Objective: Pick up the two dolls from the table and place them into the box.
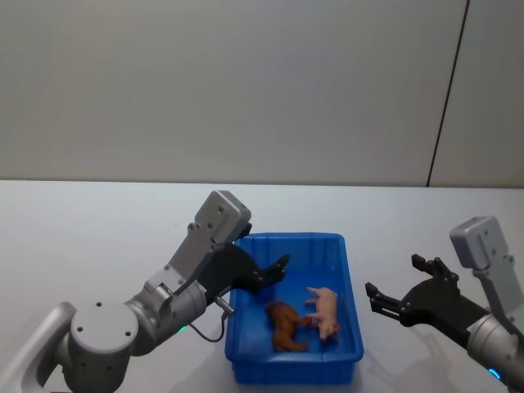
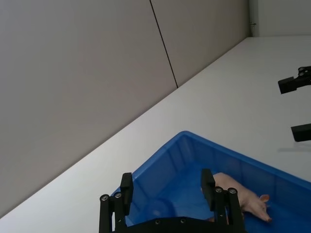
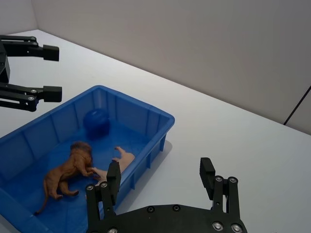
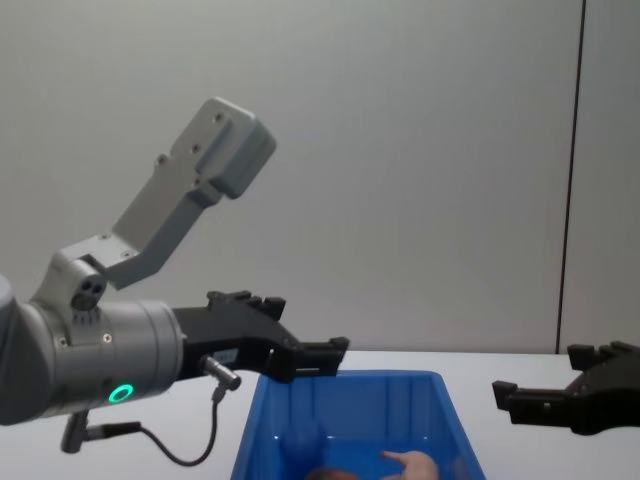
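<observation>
The left claw (image 1: 277, 269) hangs wide and empty over the blue bin's (image 1: 354, 327) 10 o'clock corner. The right claw (image 1: 396, 288) is spread wide, empty, just beside the bin at 3 o'clock, above the white table (image 1: 98, 237). Inside lie a round blue object and 2 toys, touching: a brown lion (image 1: 283, 325) and a pink pig (image 1: 324, 309).

2 dolls (image 1: 307, 319) in box (image 1: 348, 270), box on table (image 1: 82, 237)
</observation>
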Tool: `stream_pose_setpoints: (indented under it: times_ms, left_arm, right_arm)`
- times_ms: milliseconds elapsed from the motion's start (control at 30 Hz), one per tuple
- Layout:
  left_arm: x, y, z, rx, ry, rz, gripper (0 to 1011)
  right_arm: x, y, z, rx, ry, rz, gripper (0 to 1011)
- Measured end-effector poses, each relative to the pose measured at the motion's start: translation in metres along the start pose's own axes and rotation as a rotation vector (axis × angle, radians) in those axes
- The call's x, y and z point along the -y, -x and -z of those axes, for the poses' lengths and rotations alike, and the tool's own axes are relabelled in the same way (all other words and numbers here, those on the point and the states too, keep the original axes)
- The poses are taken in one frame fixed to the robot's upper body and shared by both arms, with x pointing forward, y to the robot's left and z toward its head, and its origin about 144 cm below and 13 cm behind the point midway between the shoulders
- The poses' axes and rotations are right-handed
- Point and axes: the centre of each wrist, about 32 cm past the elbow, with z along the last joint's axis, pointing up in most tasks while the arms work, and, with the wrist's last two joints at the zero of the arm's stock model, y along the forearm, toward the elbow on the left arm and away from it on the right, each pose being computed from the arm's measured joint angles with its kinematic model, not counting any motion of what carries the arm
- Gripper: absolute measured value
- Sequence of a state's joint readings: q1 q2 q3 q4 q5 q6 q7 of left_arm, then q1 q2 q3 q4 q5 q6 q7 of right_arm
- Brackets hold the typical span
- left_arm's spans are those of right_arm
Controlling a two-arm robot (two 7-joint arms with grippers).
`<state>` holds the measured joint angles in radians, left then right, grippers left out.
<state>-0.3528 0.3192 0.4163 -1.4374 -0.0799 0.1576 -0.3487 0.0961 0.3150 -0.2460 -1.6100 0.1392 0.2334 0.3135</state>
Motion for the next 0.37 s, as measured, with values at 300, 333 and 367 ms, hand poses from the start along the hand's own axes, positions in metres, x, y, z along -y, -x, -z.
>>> stream_pose_setpoints:
  times_ms: [300, 333, 367]
  left_arm:
    - [-0.008, 0.008, -0.009, 0.022, 0.055, -0.019, 1001]
    - [-0.009, 0.009, -0.009, 0.024, 0.059, -0.021, 1001]
    - [-0.010, 0.009, -0.010, 0.025, 0.062, -0.024, 1001]
  right_arm:
    - [0.000, 0.000, 0.000, 0.000, 0.000, 0.000, 1000]
    - [0.000, 0.000, 0.000, 0.000, 0.000, 0.000, 1000]
    - [0.000, 0.000, 0.000, 0.000, 0.000, 0.000, 1000]
